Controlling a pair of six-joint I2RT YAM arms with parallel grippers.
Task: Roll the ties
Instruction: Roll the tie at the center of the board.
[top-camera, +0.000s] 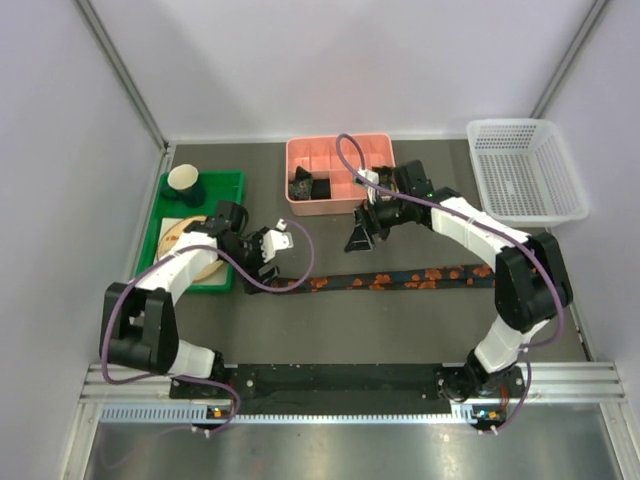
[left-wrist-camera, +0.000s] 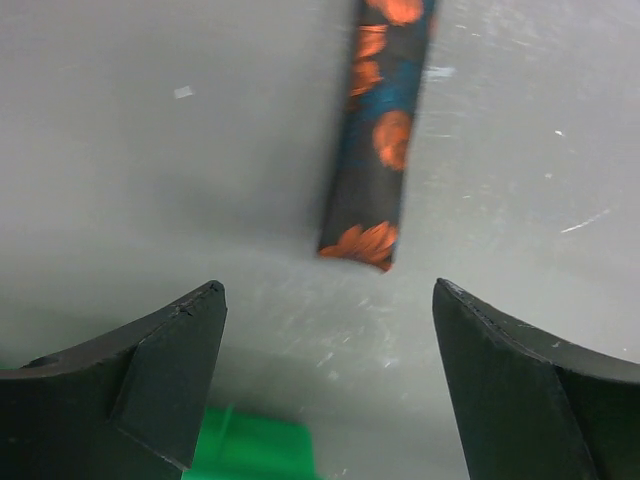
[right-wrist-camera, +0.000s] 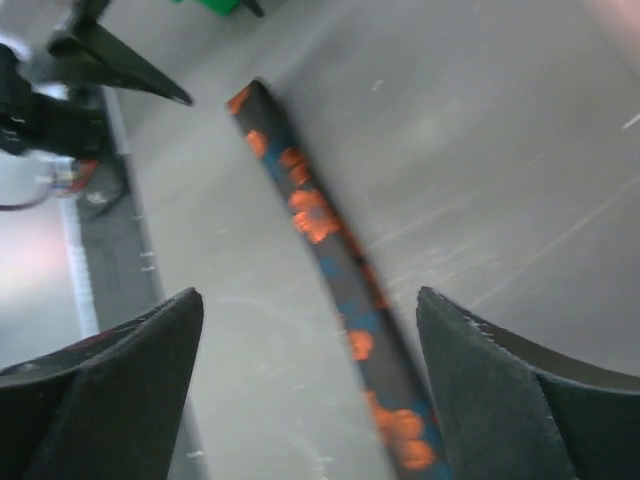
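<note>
A black tie with red-orange blotches (top-camera: 400, 279) lies flat and straight across the table, its narrow end at the left. In the left wrist view the tie's end (left-wrist-camera: 362, 238) lies just ahead of my open, empty left gripper (left-wrist-camera: 330, 375), not touching it. My left gripper (top-camera: 270, 258) hovers at that end. My right gripper (top-camera: 362, 238) is open and empty above the tie's middle; the tie (right-wrist-camera: 320, 225) runs diagonally between and beyond its fingers in the right wrist view. Dark rolled ties (top-camera: 305, 186) sit in a pink box.
The pink compartment box (top-camera: 372, 150) stands at the back centre. A white mesh basket (top-camera: 525, 170) is at the back right. A green tray (top-camera: 228, 185) with a cup (top-camera: 184, 180) and a plate stands at the left, its edge (left-wrist-camera: 250, 445) just under my left gripper.
</note>
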